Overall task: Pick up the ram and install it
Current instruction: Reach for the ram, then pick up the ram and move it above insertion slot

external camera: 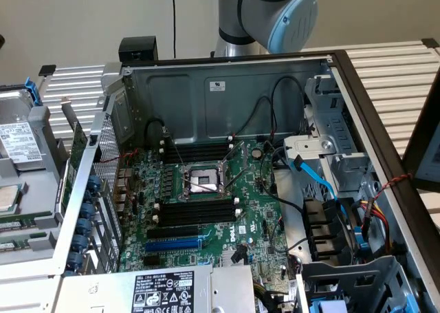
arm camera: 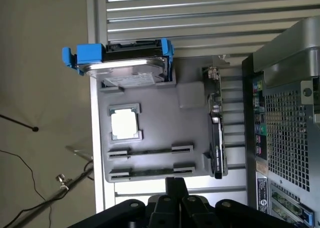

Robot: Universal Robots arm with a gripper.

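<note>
On the gray tray (arm camera: 160, 128) beside the open computer case (arm camera: 290, 128), the ram (arm camera: 150, 172) stands on its long edge in a long holder. It is a thin dark-green stick seated between 2 end clips. Another stick (arm camera: 150, 150) of the same kind stands parallel just beside it in the next holder. Beyond those 2 a square processor (arm camera: 124, 124) sits in its own frame. A hard drive (arm camera: 130, 70) in a blue caddy rests at the tray's far end. An expansion card (arm camera: 216, 138) stands on edge along the side of the tray nearest the case.

The fingers (arm camera: 175, 188) are pressed together with no gap and hold nothing. Their black tip hangs just beside the ram, closer to it than to anything else on the tray. Whether it touches the stick I cannot tell.

Tray and case both rest on a slatted metal tabletop (arm camera: 200, 17).

Seen from the exterior view, the case lies on its side with the motherboard (external camera: 254, 189) exposed. Black memory slots (external camera: 196, 210) with white latches flank the processor socket (external camera: 203, 179). A blue expansion slot (external camera: 175, 244) runs parallel to them, nearer the camera. The robot arm (external camera: 268, 14) rises behind the case's back wall. The tray sits at the exterior view's left.
</note>
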